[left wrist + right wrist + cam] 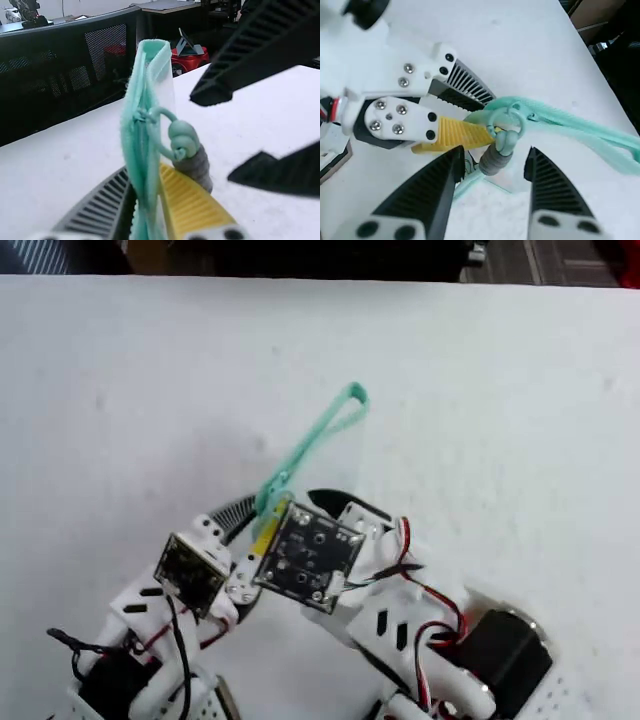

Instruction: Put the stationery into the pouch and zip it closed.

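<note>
The transparent plastic pouch with a mint-green zipper band [305,458] stands on edge over the white table [130,380], its band uppermost. The left gripper [145,200], with one yellow finger and one grey ribbed finger, is clamped on the near end of the zipper band. The right gripper [495,152] has its black ribbed fingers apart. They straddle the grey cylindrical zipper pull on its mint cord [494,161] and are not closed on it.

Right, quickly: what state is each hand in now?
Left hand: shut on the pouch edge.
Right hand: open, near the zip pull.
</note>
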Robot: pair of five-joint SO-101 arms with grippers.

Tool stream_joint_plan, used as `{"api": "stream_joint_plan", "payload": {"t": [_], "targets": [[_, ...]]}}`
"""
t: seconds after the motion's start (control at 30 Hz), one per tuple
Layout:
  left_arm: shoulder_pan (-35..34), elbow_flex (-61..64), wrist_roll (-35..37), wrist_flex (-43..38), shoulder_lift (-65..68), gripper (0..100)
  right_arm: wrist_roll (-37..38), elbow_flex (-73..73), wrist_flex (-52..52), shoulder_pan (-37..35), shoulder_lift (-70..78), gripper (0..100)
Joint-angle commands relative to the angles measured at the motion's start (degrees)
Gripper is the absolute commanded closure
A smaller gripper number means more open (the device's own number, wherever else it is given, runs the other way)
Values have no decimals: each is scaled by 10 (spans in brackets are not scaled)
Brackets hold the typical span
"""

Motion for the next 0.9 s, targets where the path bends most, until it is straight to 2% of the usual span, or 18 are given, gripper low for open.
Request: {"api": "stream_joint_plan", "payload": {"t": [0.0, 0.27, 0.47, 0.73, 0.8, 0.87], "targets": [[-7, 4, 4, -9, 1, 978, -5, 18, -22, -7, 0, 816], [-8, 4, 2, -8, 1, 978, -5, 61, -82, -5, -3, 817], [-8, 4, 1, -8, 1, 978, -5, 69, -120, 34, 3, 818], [-5, 5, 1, -6, 1, 978, -5, 149, -186, 37, 2, 822], [-4, 4, 1, 1, 1, 978, -5, 169, -211, 37, 2, 870], [-4, 4, 1, 1, 1, 978, -2, 172, -233, 38, -4, 967]]}}
